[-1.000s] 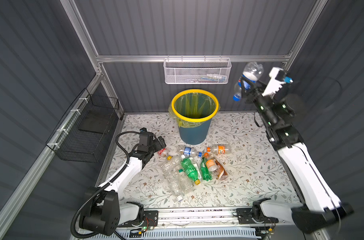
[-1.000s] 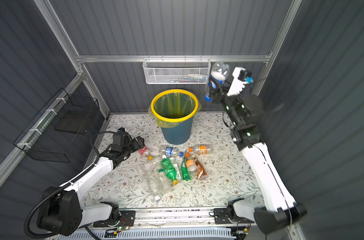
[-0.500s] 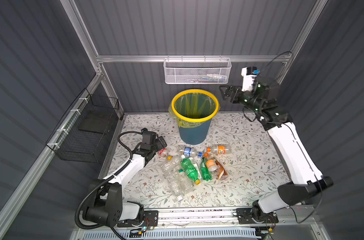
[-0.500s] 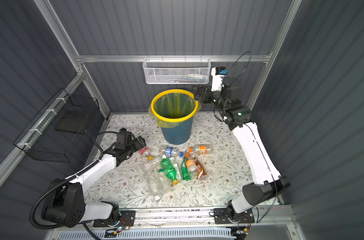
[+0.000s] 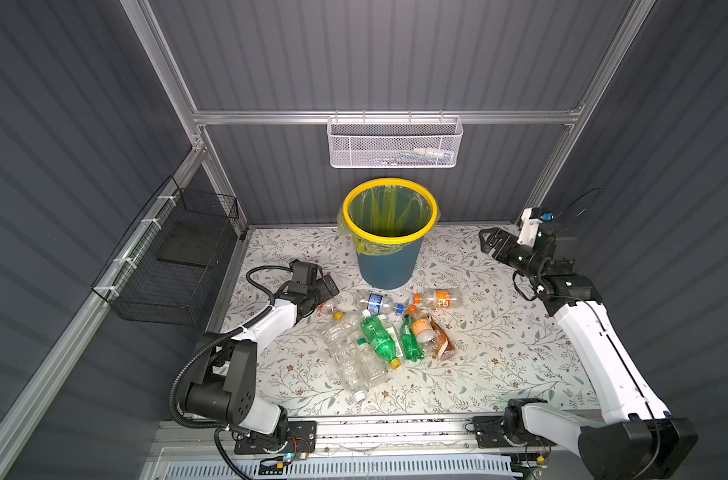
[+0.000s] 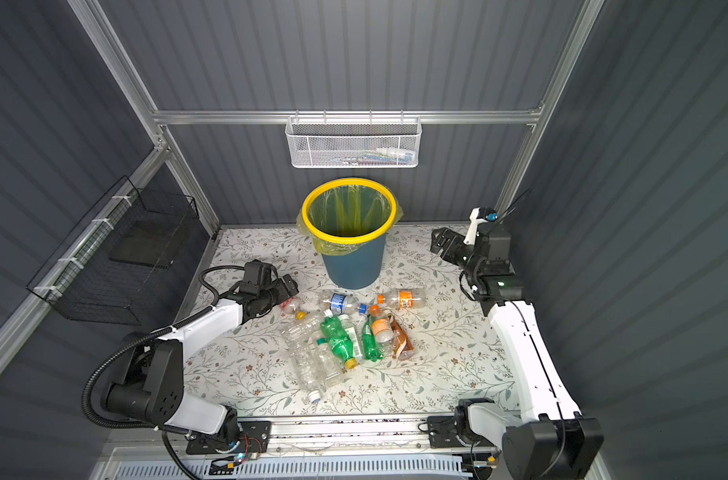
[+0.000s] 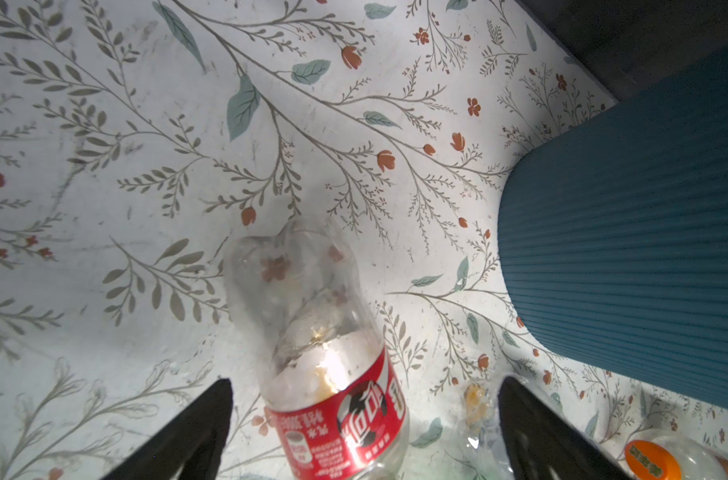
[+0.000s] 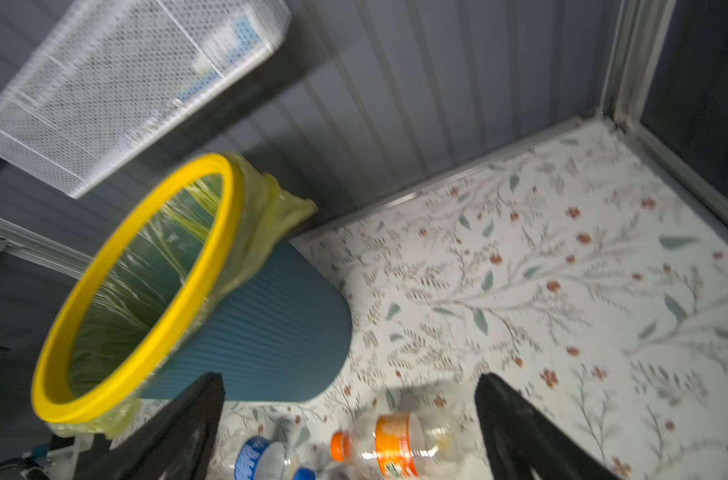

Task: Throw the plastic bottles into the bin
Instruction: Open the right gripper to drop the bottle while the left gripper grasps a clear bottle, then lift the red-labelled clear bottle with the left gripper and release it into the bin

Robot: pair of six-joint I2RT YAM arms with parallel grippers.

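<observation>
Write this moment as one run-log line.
left jaws: open, straddling red-label bottle | right jaws: open, empty, right of bin | other bottles: lying on table

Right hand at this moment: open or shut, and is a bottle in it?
Open and empty. In the right wrist view the right hand shows its fingers wide apart, with nothing between them.

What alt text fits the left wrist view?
A clear plastic bottle with a red label lies on the floral table, framed between the black fingers of the open left gripper, which do not touch it. The ribbed dark-blue wall of the bin stands close by, and an orange-labelled bottle shows at the frame's edge.
</observation>
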